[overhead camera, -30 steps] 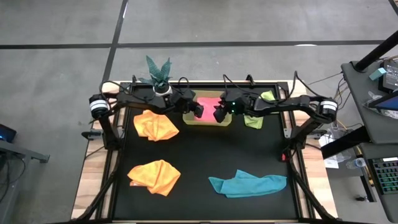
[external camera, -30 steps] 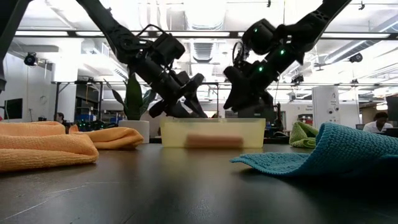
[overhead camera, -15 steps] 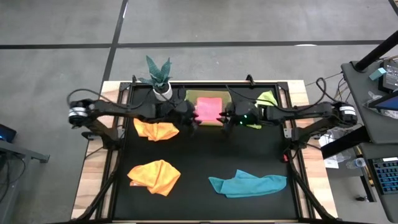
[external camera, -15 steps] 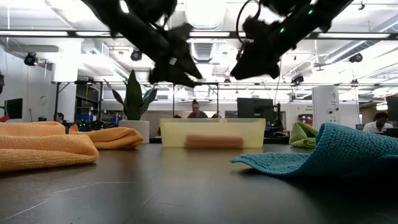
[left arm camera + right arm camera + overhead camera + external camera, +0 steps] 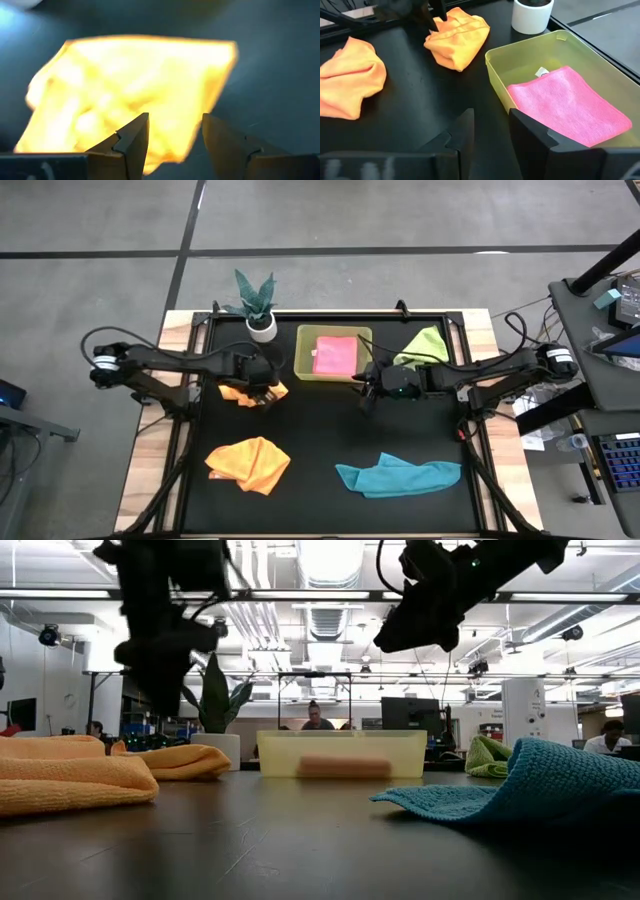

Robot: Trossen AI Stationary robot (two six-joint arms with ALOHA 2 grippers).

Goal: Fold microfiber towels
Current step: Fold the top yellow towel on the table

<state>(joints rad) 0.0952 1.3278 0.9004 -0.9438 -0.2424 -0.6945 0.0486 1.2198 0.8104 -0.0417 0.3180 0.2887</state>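
A folded pink towel [image 5: 335,352] lies flat in the yellow-green bin [image 5: 303,366] at the table's far edge. My left gripper [image 5: 175,120] hangs open, pointing down, above the far orange towel [image 5: 125,85], which lies crumpled on the mat to the left of the bin, and touches nothing. My right gripper [image 5: 490,116] is open and empty, raised just in front of the bin's near right corner [image 5: 363,388]. A second orange towel [image 5: 248,462] lies near left, a teal towel [image 5: 398,475] near right, and a lime green towel [image 5: 425,342] lies right of the bin.
A white pot with a plant [image 5: 261,325] stands at the far edge, left of the bin. Bare black mat [image 5: 330,430] lies between the towels in the middle of the table. People and desks show in the room beyond the table.
Both grippers have risen out of the bin and drawn apart. My left gripper has swung toward the table's left edge, over the far orange towel, and tipped to point down. My right gripper has drawn back toward the near and right edges. The pink towel stays in the bin.
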